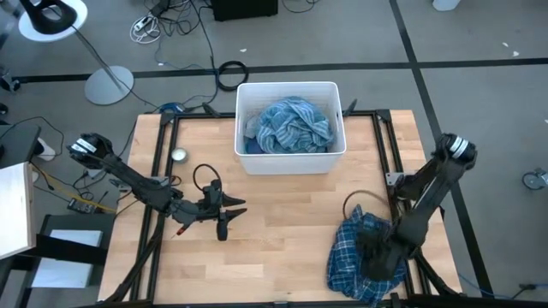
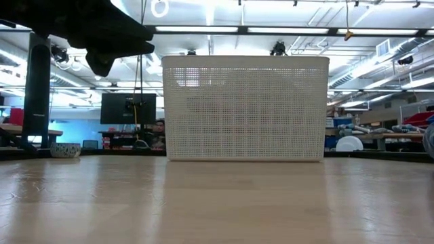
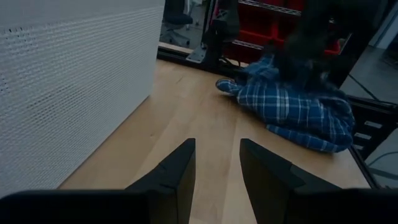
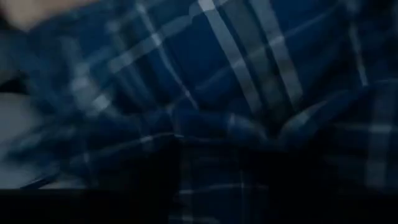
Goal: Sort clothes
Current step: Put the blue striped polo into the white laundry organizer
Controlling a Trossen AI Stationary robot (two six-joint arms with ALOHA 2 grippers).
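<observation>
One plaid shirt lies at the near right corner of the bench, with the right end effector pressed into it; I cannot tell its fingers. The left end effector hovers mid-left, fingers apart. The far bin holds one light blue garment.

Dark jointed arms, white-ringed bases, black cables
</observation>
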